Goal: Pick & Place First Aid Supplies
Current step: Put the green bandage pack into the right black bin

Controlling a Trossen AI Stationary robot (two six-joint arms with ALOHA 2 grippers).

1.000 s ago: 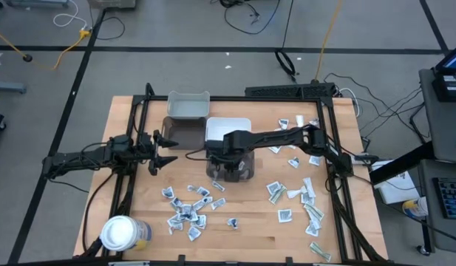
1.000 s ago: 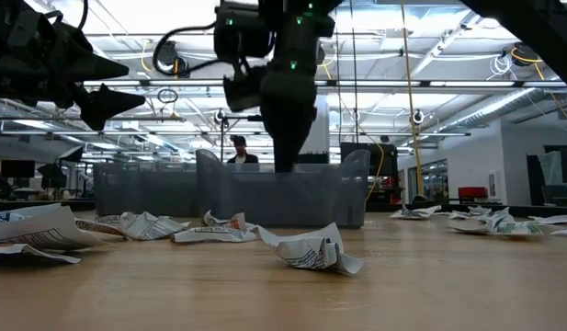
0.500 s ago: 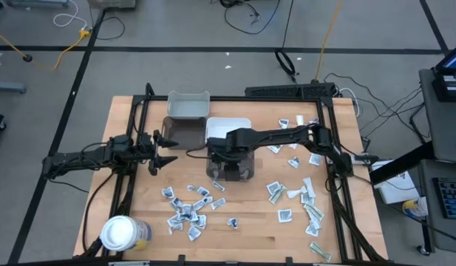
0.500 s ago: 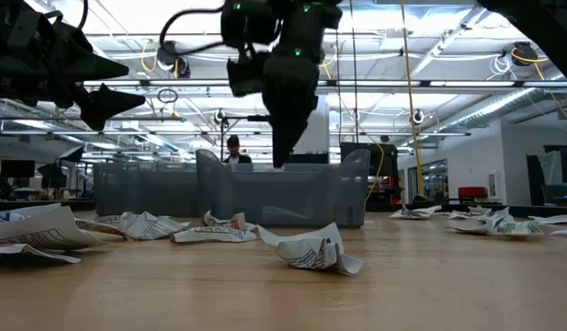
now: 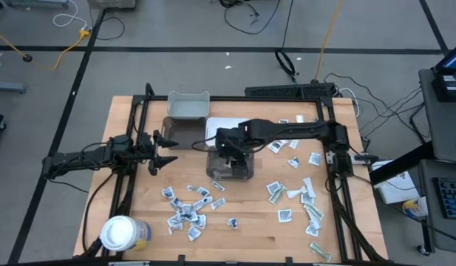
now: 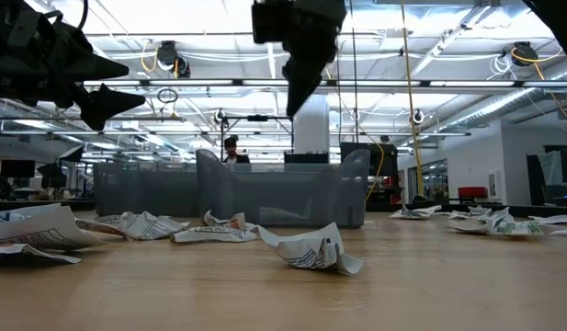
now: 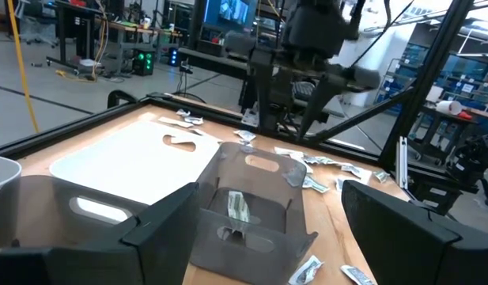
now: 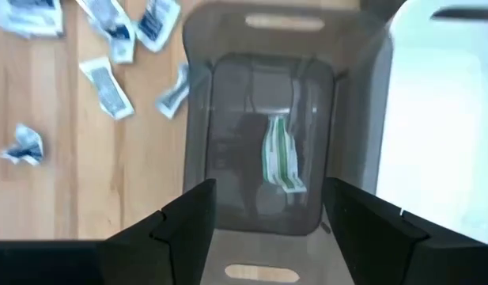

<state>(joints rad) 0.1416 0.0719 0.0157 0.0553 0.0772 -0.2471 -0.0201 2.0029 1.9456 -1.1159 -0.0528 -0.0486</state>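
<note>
The first aid supplies are small white packets scattered on the wooden table, in a near-left cluster (image 5: 187,210) and down the right side (image 5: 301,199). One pale-green strip (image 8: 279,154) lies flat on the floor of the grey bin (image 5: 229,168), also seen as the strip (image 7: 238,207) in the left wrist view. My right gripper (image 8: 267,190) hangs open above this bin (image 6: 301,74), pointing steeply down, with nothing between its fingers. My left gripper (image 5: 165,151) waits open at the table's left, pointing level toward the bin.
A white lid or bin (image 5: 228,125) adjoins the grey bin's far side, with another grey bin (image 5: 179,131) and a pale bin (image 5: 188,105) to the far left. A white-lidded jar (image 5: 120,233) stands at the near-left corner. Black frame rails run along the table's edges.
My right gripper has risen from inside the grey bin to well above its rim, drawing slightly toward the table's right. The pale-green strip stays on the bin floor.
</note>
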